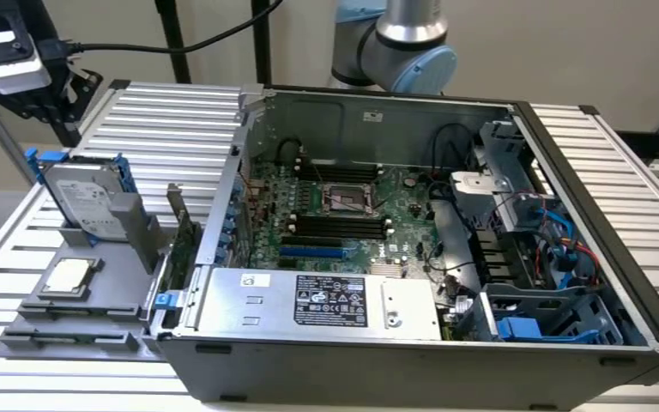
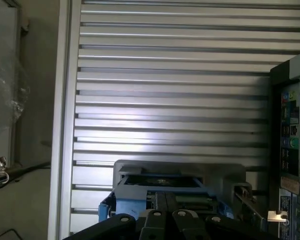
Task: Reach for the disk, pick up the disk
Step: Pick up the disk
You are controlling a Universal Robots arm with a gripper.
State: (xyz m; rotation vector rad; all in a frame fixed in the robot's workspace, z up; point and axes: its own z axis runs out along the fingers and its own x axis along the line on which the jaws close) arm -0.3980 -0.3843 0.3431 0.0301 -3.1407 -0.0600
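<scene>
Reaching step: the gripper [image 1: 32, 96] goes for the disk [image 1: 81, 199], and I think this is the step in hand. The gripper hangs just a little over the disk and does not touch it.
How to do it well: come straight down over the top edge of the disk. Line the jaws up with its two flat faces. Stay off the blue rails [image 1: 37, 165] so nothing snags. Go slow, because the disk stands in a slot and could tip or jam if it is pushed sideways.
Where the disk is: it stands on its edge, leaning back a little, in a grey holder [image 1: 129, 225] on the bench [image 1: 604, 163]. That is at the exterior view's left, just beside the open computer case [image 1: 421, 365]. Its white label faces us.
Arm pose: the grey arm [image 1: 404, 39] rises behind the case, at the far side of the bench. Its wrist end is out over the holder and points down. In the wrist view the blue-framed top of the disk sits right under the gripper, so the aim looks good to me.
Jaws: I cannot tell if they are apart or together.
Things close by: a small square chip [image 1: 69, 276] lies flat on a grey tray, in front of the disk. A big silver box [image 1: 329, 300] with a black label sits inside the case. Neither one is the thing to grab.
</scene>
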